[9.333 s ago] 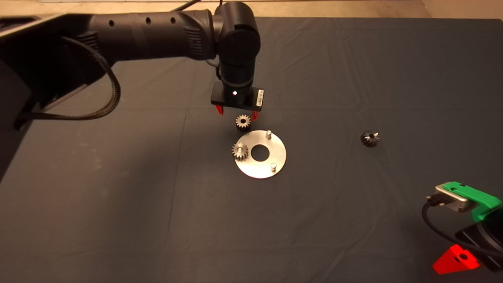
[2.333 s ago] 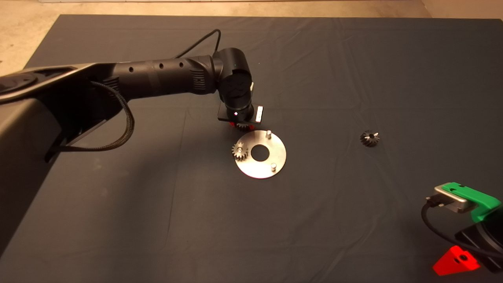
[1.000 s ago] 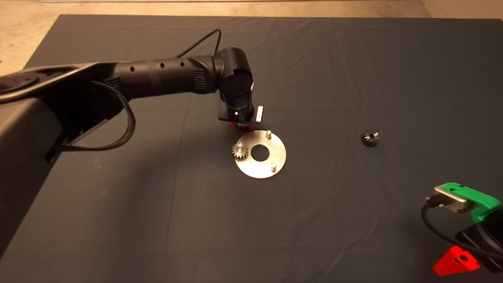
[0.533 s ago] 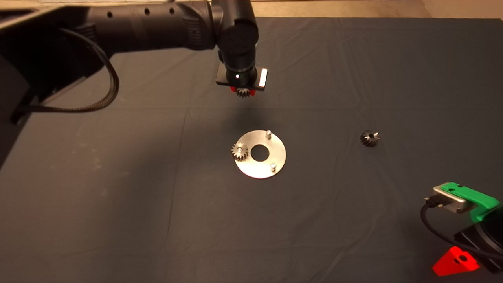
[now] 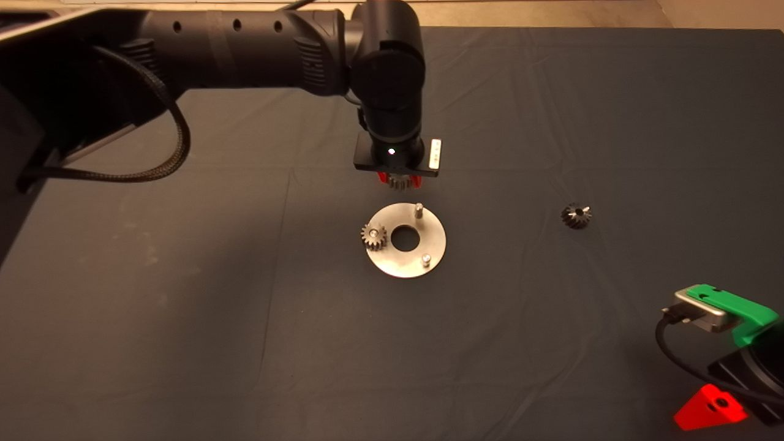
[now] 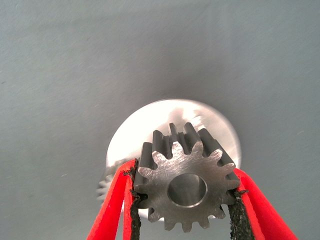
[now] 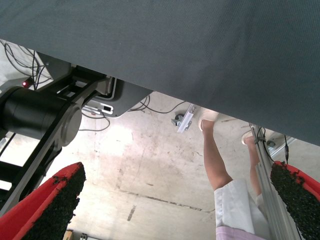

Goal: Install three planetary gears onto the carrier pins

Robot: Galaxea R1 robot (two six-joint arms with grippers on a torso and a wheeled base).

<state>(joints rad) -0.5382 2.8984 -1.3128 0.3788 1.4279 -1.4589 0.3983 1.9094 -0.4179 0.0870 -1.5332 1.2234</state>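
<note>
1. Since half a second ago, the held gear (image 6: pixel 184 186) has travelled from over the mat's far side to above the disc's (image 5: pixel 432 239) far edge.
2. Left gripper (image 5: pixel 399 180) is clamped on the gear by its teeth, bore facing down.
3. One gear (image 5: pixel 373 236) is seated; another gear (image 5: pixel 576 216) lies toward the mat's right edge.
4. Centre the bore over the far pin (image 5: pixel 418 210), keep it level, then lower.
5. Right gripper (image 5: pixel 710 405) waits, fingers apart, at the near right corner.

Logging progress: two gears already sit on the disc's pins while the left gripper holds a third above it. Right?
Not quite. The head view shows only one gear seated on the disc; two pins are bare. The left gripper does hold a gear above it, and another lies on the mat.
</note>
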